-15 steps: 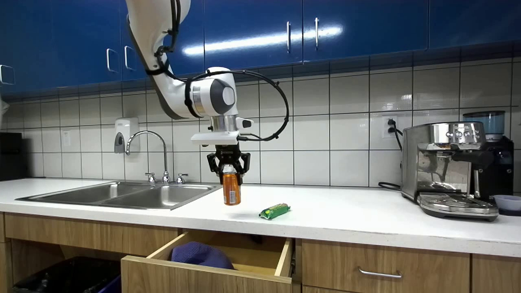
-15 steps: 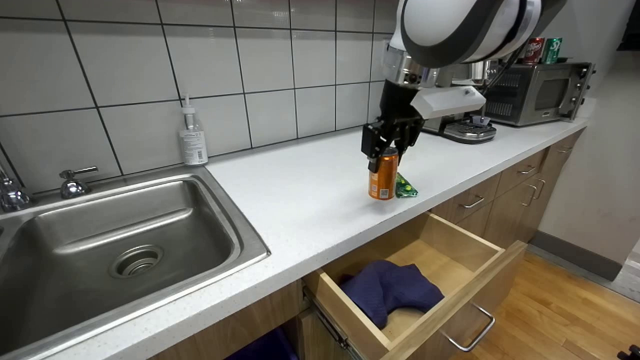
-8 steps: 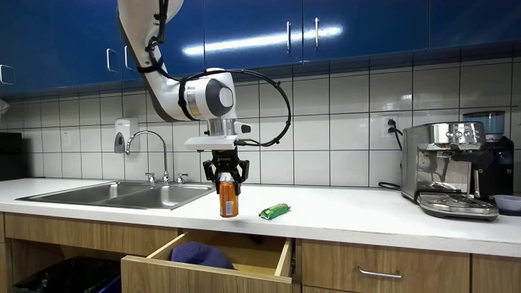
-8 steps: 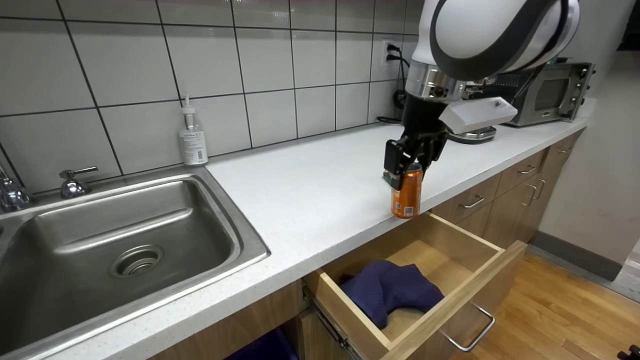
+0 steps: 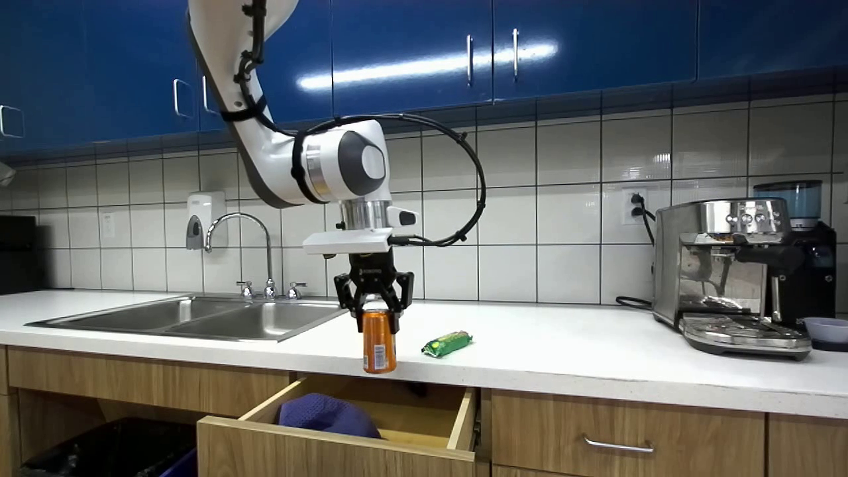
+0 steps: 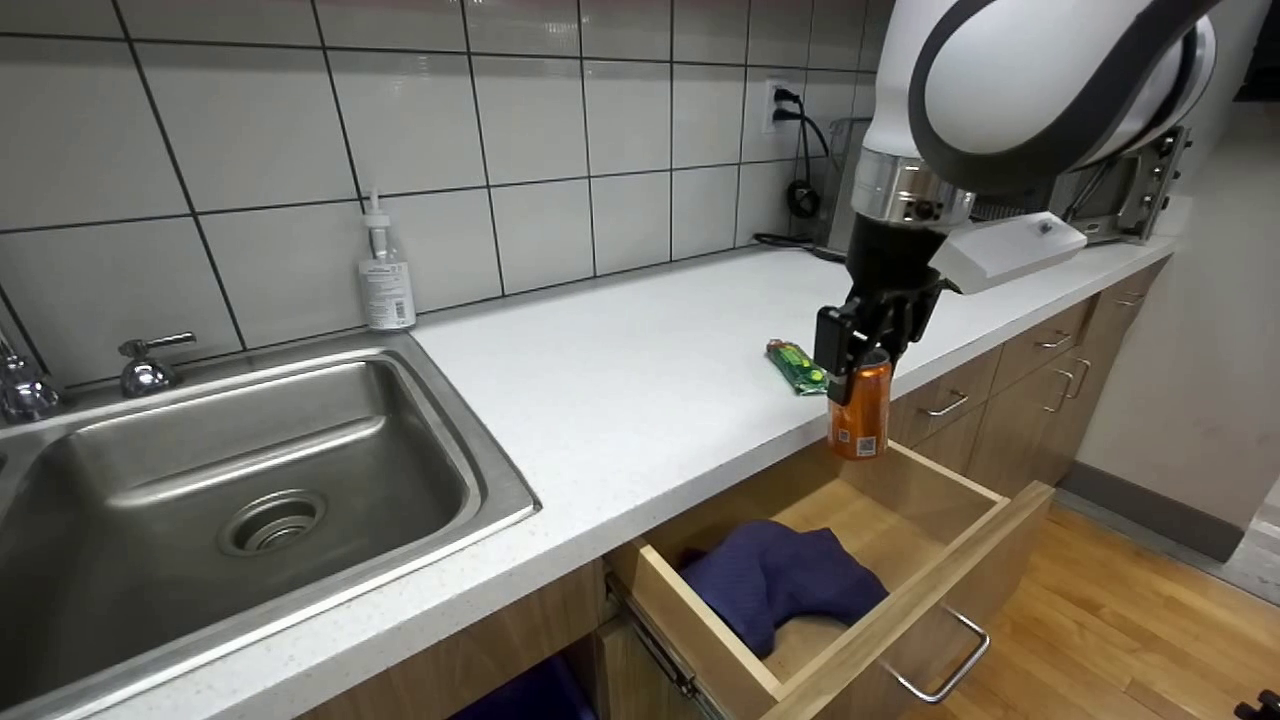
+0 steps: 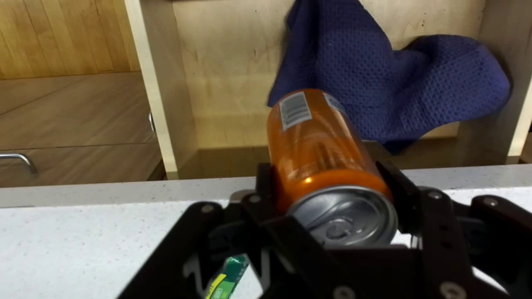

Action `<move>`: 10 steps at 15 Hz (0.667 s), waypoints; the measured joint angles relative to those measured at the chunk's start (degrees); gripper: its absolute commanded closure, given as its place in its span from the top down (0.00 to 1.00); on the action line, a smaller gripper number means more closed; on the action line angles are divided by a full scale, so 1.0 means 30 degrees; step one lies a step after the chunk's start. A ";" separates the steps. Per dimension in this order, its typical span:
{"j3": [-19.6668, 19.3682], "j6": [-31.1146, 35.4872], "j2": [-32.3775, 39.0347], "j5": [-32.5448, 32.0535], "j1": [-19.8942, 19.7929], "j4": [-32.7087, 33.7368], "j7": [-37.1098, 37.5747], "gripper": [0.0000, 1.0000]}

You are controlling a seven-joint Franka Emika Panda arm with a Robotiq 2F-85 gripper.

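My gripper [image 5: 379, 323] is shut on the top part of an orange can [image 5: 379, 348], which hangs nearly upright in the air. In an exterior view the can [image 6: 862, 415] overlaps the counter's front edge and the far end of the open drawer [image 6: 930, 590]. In the wrist view the can [image 7: 318, 128] sits between both fingers, its silver lid toward the camera. A purple-blue cloth [image 7: 361, 70] lies in the drawer and shows in both exterior views. A green packet [image 5: 448, 344] lies on the counter beside the gripper, partly hidden by it in the wrist view [image 7: 228, 276].
A steel sink [image 6: 500, 480] with a soap bottle [image 6: 386, 275] behind it is set in the white counter [image 6: 620, 400]. An espresso machine [image 5: 722, 265] stands farther along. Blue cabinets [image 5: 411, 53] hang above. A bin [image 5: 112, 447] stands under the counter.
The gripper has carried the orange can lower and outward, from above the counter to its front edge by the open drawer. The packet, cloth and drawer have not moved.
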 measured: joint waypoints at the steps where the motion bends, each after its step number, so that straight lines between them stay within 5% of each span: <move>1: -0.0028 0.0047 0.0008 -0.0001 -0.0070 -0.0092 -0.0001 0.38; 10: -0.0174 0.2506 0.0899 -0.0001 -0.0353 -0.0936 0.0004 0.38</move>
